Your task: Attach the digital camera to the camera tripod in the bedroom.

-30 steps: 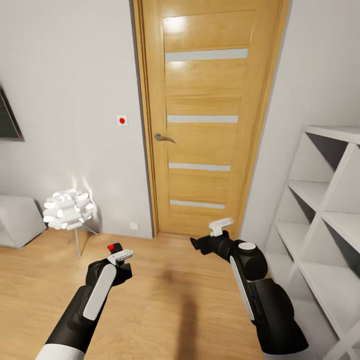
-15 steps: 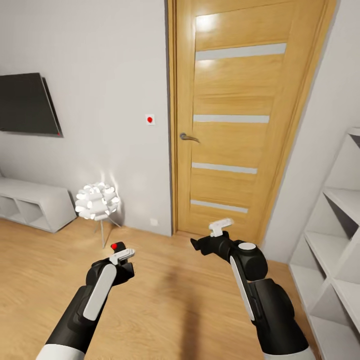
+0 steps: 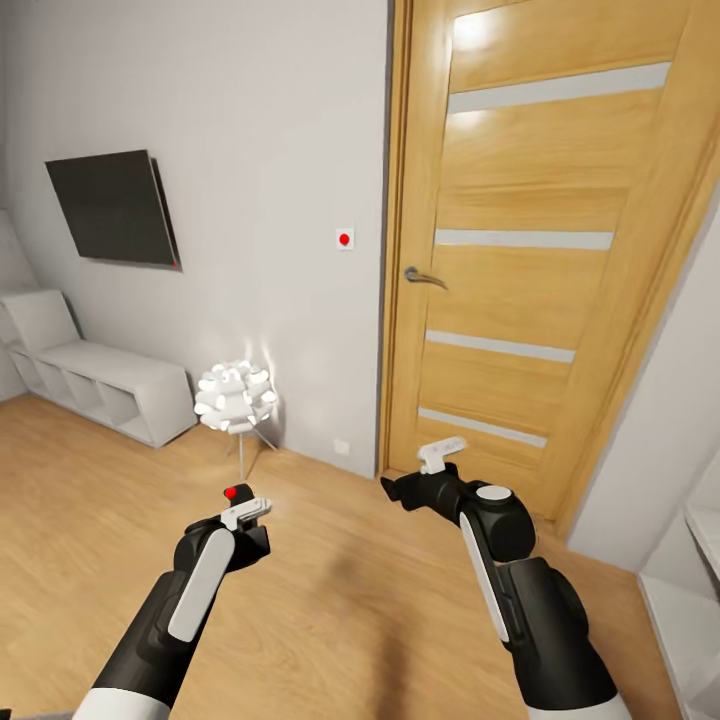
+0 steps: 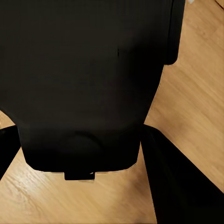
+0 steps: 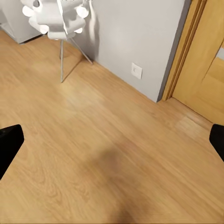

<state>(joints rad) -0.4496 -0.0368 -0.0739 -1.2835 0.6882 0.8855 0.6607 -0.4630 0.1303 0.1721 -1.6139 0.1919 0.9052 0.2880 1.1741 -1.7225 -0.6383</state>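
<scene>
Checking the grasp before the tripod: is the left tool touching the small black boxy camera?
Touching. In the left wrist view the small black boxy camera sits between the left tool's dark fingers.

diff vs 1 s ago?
The view has swung left: door and floor lamp slid right, the TV came in, the shelf mostly left. Arms unchanged: left tool still grips the digital camera, right tool still open, empty.

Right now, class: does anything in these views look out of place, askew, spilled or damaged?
Nothing stands out. The wooden door is shut, the wall screen hangs flat, the white floor lamp stands upright, and no spill marks the floor. The left gripper holds the digital camera; the right gripper is open.
</scene>
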